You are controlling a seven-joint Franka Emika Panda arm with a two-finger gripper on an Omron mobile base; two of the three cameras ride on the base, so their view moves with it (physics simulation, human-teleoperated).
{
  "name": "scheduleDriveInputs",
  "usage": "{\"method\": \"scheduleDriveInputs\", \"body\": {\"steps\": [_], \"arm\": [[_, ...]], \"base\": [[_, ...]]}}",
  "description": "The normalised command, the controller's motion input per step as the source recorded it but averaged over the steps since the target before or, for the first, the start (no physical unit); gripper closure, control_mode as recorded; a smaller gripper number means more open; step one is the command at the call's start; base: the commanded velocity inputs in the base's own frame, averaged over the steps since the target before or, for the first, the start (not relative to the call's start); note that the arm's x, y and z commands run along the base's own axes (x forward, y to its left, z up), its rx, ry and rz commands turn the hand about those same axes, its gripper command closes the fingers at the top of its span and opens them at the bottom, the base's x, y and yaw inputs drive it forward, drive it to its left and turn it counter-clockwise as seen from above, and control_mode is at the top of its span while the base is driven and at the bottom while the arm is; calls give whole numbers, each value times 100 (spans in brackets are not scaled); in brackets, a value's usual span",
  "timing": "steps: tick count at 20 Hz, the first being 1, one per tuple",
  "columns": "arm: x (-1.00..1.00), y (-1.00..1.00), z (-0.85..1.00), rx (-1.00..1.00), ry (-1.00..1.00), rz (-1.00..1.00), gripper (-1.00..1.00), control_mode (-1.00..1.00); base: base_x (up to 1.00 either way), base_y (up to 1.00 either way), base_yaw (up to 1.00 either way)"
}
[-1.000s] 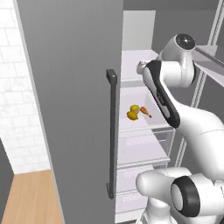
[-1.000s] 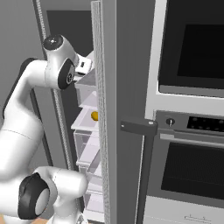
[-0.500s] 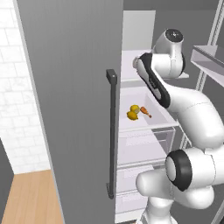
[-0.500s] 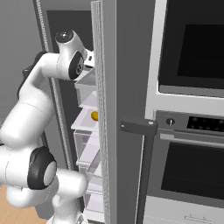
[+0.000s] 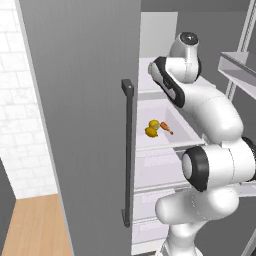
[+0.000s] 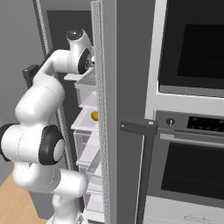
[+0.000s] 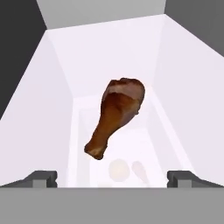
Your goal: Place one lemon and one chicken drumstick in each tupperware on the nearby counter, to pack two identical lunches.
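Note:
A brown chicken drumstick lies on a white glassy fridge shelf, thick end away from me. My gripper hangs open just short of it, its fingertips wide apart and nothing between them. On the shelf below lie two lemons and another drumstick; they show faintly through the glass in the hand view. One lemon also peeks past the door edge. My hand reaches into the upper shelf. The tupperware are out of view.
The open grey fridge door with its dark handle stands left of the arm. Another door edge and a wall oven lie to the right. Light-brown wood shows at the lower left; counter or floor, I cannot tell.
The arm has unfolded and swung its elbow closer to the fridge, with the hand staying at the upper shelf. The jaws stay open and the base has not moved.

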Motion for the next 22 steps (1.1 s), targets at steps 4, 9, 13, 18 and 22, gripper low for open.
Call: {"method": "scheduleDriveInputs", "body": {"steps": [4,9,13,18,22], "arm": [[41,-7,-24,0,0,0,-100,-100],[46,-2,-22,0,0,0,-100,-100],[51,0,-14,0,0,0,-100,-100],[47,-3,-9,0,0,0,-100,-100],[40,-7,-14,0,0,0,-100,-100]], "base": [[0,0,0],[0,0,0],[0,0,0],[0,0,0],[0,0,0]]}}
